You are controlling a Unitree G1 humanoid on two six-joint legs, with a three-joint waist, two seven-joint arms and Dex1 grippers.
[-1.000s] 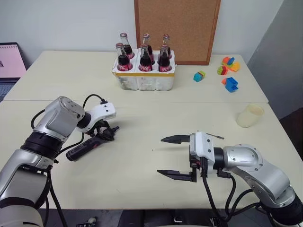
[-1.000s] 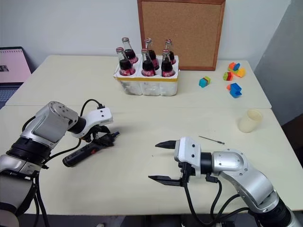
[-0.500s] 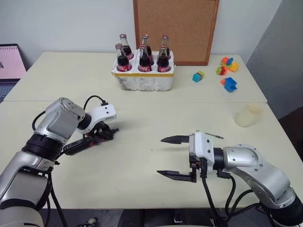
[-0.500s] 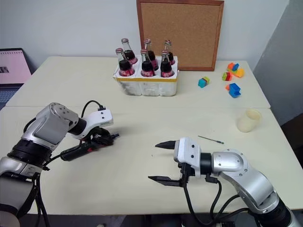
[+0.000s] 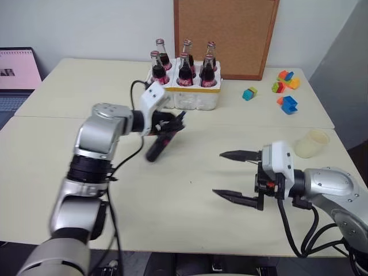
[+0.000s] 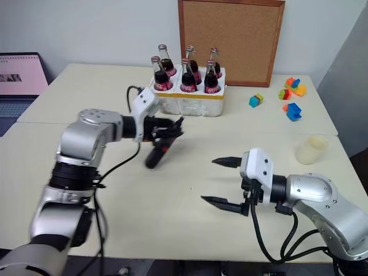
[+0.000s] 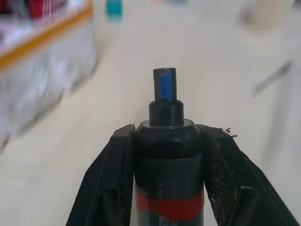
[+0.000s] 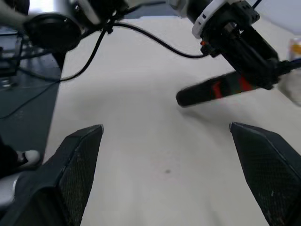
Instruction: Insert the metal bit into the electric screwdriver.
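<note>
Gripping the electric screwdriver (image 5: 160, 142), the left tool (image 5: 172, 123) has carried it up off the tabletop (image 5: 190, 195) since a second ago, when the screwdriver lay flat there between parted fingers; it now hangs tilted in the air, just in front of the white bottle crate (image 5: 187, 95). The left tool's black fingers (image 7: 117, 179) are clamped tight on both sides of the smooth black barrel, just above a red band, and its narrow nose sticks out past them. The right tool (image 5: 236, 175) has risen a little and holds nothing, its two pointed, textured fingers spread wide over the pale, matte tabletop, well apart from the screwdriver. The metal bit can just be made out. A cork board (image 5: 225, 34) leans behind the glass bottles (image 5: 185, 60).
</note>
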